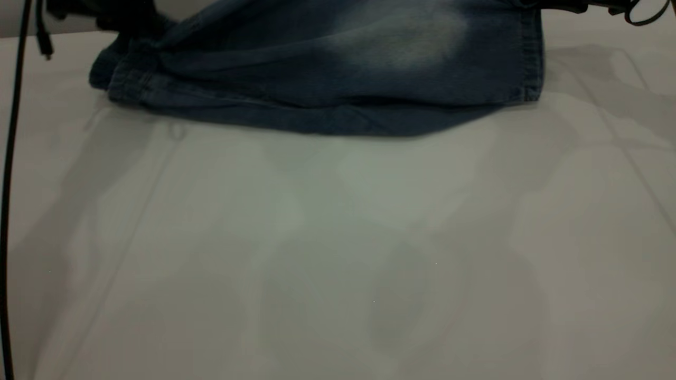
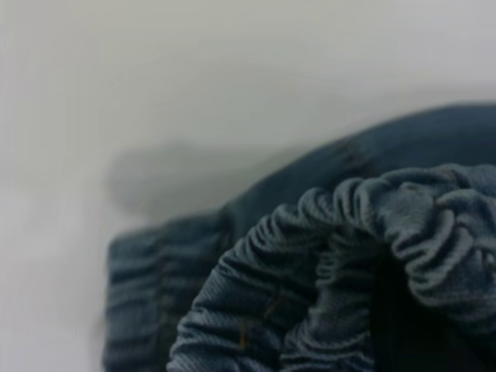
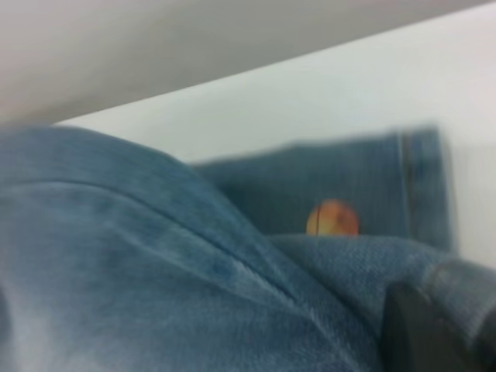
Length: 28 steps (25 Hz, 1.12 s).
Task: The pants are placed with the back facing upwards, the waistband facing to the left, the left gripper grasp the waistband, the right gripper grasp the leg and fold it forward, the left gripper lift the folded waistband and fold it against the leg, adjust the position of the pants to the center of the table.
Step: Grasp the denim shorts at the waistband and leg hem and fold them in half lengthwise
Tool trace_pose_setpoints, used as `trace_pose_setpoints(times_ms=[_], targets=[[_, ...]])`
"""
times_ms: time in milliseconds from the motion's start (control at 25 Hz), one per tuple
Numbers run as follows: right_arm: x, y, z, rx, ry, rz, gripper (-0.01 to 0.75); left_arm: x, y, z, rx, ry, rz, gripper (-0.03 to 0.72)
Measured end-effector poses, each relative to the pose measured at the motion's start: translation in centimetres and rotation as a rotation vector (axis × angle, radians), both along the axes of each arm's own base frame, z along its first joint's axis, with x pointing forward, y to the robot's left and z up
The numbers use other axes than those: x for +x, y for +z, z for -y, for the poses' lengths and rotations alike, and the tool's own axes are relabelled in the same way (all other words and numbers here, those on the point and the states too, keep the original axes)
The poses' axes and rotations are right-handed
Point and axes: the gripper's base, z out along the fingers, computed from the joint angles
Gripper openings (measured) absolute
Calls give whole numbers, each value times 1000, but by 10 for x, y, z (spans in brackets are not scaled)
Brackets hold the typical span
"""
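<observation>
The pants (image 1: pixel 327 68), blue denim with a pale faded patch, are held up along the far side of the table (image 1: pixel 338 253), and their lower fold rests on it. The gathered waistband (image 1: pixel 124 79) is bunched at the left, under my left gripper (image 1: pixel 124 18). In the left wrist view the ruched waistband (image 2: pixel 325 256) wraps round a dark finger (image 2: pixel 399 325), so this gripper is shut on it. My right gripper (image 1: pixel 554 6) holds the leg (image 1: pixel 523 53) by its hemmed end. In the right wrist view a black finger (image 3: pixel 418 333) presses into the denim, and the orange ball print (image 3: pixel 333 218) shows beyond.
A black cable (image 1: pixel 10 158) hangs down the left edge of the exterior view. Another cable loop (image 1: pixel 641 13) sits at the top right. The wide white tabletop stretches in front of the pants.
</observation>
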Motion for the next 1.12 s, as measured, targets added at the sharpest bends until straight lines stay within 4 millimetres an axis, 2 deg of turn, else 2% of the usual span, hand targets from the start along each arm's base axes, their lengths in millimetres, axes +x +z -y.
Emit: trace_pose_setpoints(times_ms=[120,480,600,760,880,960,1120], targets=[[2,-2,0,-4,-2,0,15,-2,-2,-10,12,11,-32,142],[-4,-5,-3,-8,59,-37,30,-9,-5,-12,32,1,-121,142],[-4,-6,-3,-17,65,-45,78,-9,-5,-12,33,-2,-119,142],[-6,-7,-3,-33,85,-49,214,-8,-5,-9,40,-18,-111,145],[-5,-7,-3,-24,79,-54,329,-7,-4,-8,36,-18,-94,197],[-6,-7,-3,-23,79,-54,391,-6,-4,-7,35,-17,-83,269],[-6,-7,-3,-22,80,-53,435,-5,-2,-5,24,-8,-65,410]])
